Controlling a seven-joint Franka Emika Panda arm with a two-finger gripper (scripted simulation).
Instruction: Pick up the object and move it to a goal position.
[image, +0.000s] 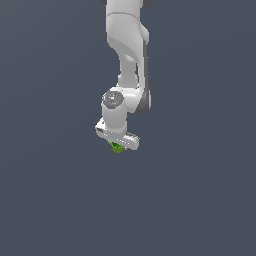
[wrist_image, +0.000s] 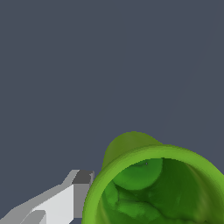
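Green cup (wrist_image: 153, 188) fills the corner of your wrist view nearest the lens, its bright rim curving around a darker hollow whose inner floor shows a lumpy green surface. Just beside that rim, you see one white finger with a dark grey pad (wrist_image: 81, 188) touching or nearly touching the cup's outer wall; the other finger is out of frame, so you cannot tell from here how wide the jaws stand. Behind the cup, the wrist view holds only a flat slate-grey ground (wrist_image: 87, 65).

Turn to the exterior view and you find the gripper (image: 118, 143) just below the picture's centre, pointing downward. The cup peeks out as a small green patch (image: 118, 147) directly under the white cross-bar of the hand, at its 6 o'clock, and it sits between the fingers, which look closed in around it, though the fingers themselves are too small to make out. Farther off, the white arm (image: 127, 45) rises from the hand toward 12 o'clock and leaves the frame at the upper edge.
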